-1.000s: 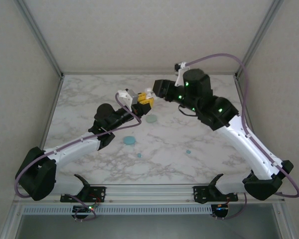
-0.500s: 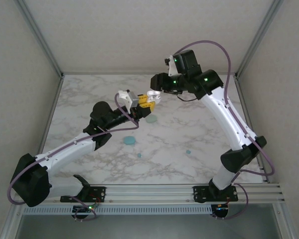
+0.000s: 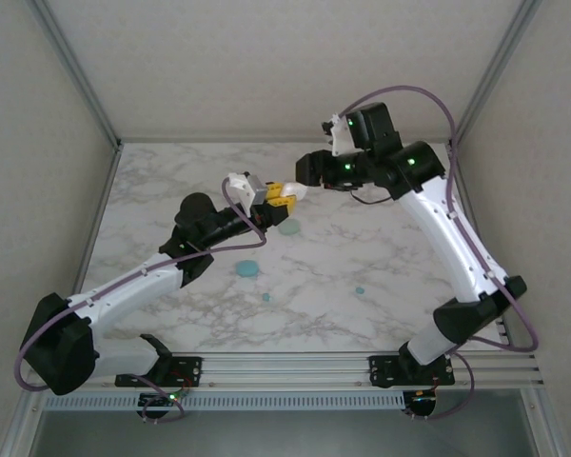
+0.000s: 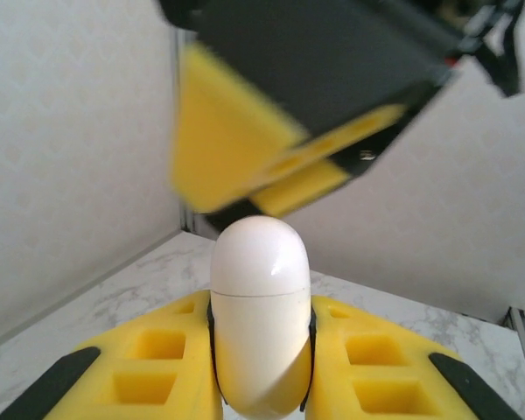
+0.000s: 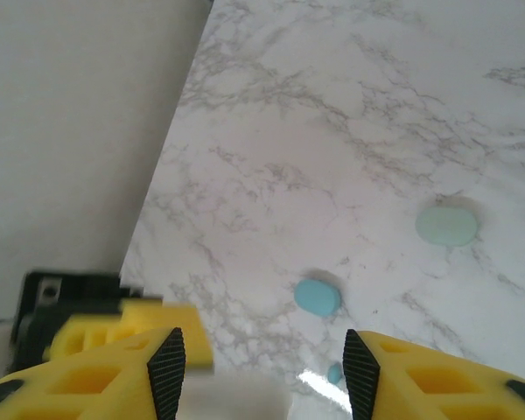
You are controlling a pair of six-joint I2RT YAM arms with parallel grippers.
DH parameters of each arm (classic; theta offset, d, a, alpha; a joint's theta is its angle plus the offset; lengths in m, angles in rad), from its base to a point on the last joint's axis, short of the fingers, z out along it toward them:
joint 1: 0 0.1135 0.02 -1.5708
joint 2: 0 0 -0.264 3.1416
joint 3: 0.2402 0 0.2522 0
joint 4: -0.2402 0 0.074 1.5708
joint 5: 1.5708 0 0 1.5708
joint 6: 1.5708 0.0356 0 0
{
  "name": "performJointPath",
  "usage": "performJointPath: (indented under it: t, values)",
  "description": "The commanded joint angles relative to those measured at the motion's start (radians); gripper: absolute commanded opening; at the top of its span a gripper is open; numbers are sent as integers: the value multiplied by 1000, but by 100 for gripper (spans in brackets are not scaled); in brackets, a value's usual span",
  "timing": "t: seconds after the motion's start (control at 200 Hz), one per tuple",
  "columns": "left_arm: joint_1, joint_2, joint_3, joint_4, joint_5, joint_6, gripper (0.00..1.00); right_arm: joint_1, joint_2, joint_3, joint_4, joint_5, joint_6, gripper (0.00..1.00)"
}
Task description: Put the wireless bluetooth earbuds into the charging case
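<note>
a white marbled desk [image 3: 171, 181] sits boxed in by pale walls and a grey metal frame. on the left, the left arm [image 3: 143, 276] reaches up from its base towards the middle of the desk. to its right a teal-blue case [image 3: 248, 270] lies flat on the marble, and just right of that, a little nearer the arms, rests a tiny teal earbud [image 3: 265, 297], apart from every case.

above them the left fingers [image 3: 274, 196] are lifted off the desk and clamped tight on a white case [image 4: 260, 324] — a pill-shaped shell with a thin seam round its upper part, standing upright between the two yellow pads in the left wrist view. the case looks shut along that seam.

under the raised fingers, slightly to the right, a pale green case [image 3: 288, 228] lies on the desk. the right fingers [image 3: 295, 189] meet the left ones tip to tip, hovering just over the white case's rounded top; they stand apart with a clear gap, gripping nothing.

further right a second teal earbud [image 3: 360, 289] lies alone on bare marble, well apart from the cases. the right arm [image 3: 447, 238] rises along the right side.
</note>
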Motion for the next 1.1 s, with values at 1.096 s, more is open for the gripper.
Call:
performJointPath:
  t: [1.096]
  values:
    - [-94, 641, 319, -527, -208, -478, 12, -153, -436, -756, 242, 346, 210, 60]
